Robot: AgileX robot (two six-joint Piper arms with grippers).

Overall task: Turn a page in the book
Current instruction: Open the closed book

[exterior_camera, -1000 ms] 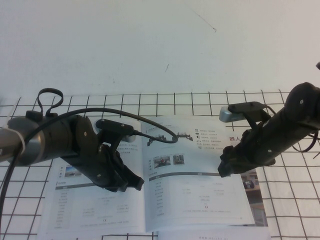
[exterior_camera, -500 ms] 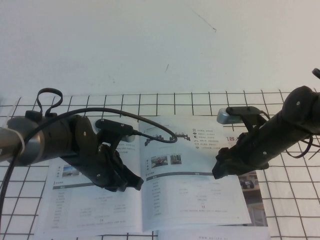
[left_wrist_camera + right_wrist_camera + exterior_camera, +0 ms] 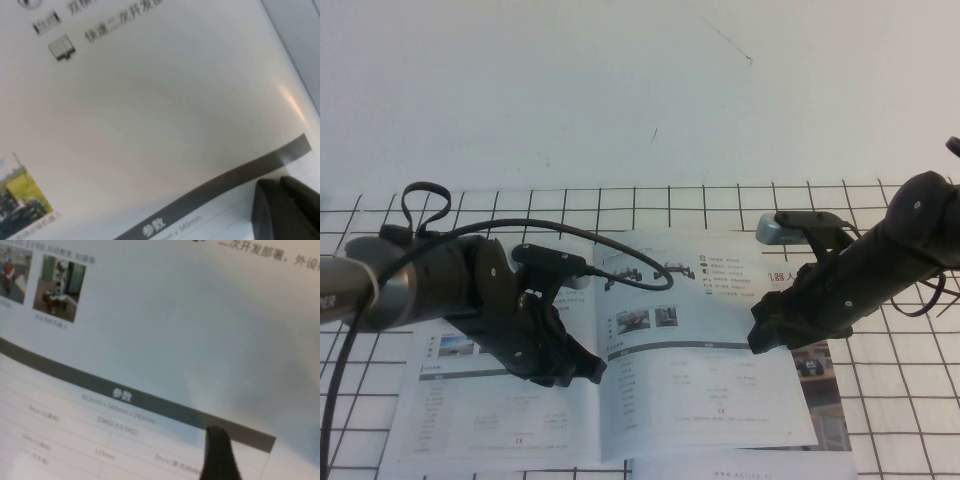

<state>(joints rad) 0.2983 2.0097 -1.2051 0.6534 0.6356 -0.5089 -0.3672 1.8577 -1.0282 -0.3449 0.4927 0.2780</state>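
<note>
the book (image 3: 610, 380) lies open and flat on the gridded mat (image 3: 880, 400) at the near edge of the desk (image 3: 620, 90), its spine running away from the robot near the middle of that edge; the page (image 3: 705, 350) is the right-hand leaf, with two black wheeled chassis printed at its top, two small photos below them and a table under a dark grey bar (image 3: 135, 397); it lies down on the pages beneath, its outer edge toward the right side of the mat; the left-hand leaf (image 3: 495, 400) shows a small photo and its own grey-barred table.

the right gripper (image 3: 772, 335) is low over the outer part of the page, just above the right end of the grey bar; in the right wrist view one dark fingertip (image 3: 217, 455) shows at the paper, at the end of that bar; whether the fingers are spread or pinched on the sheet i cannot tell.

the left gripper (image 3: 570, 368) is down on the left-hand leaf beside the spine; in the left wrist view its dark fingertips (image 3: 285, 210) lie close together on the paper just past a grey bar, grasping nothing; a black cable (image 3: 620, 262) arcs from its wrist across the top of the book.

past the page's right edge, the corner of another printed sheet (image 3: 825, 375) with a photo shows on the mat; beyond the mat the desk is plain white.
</note>
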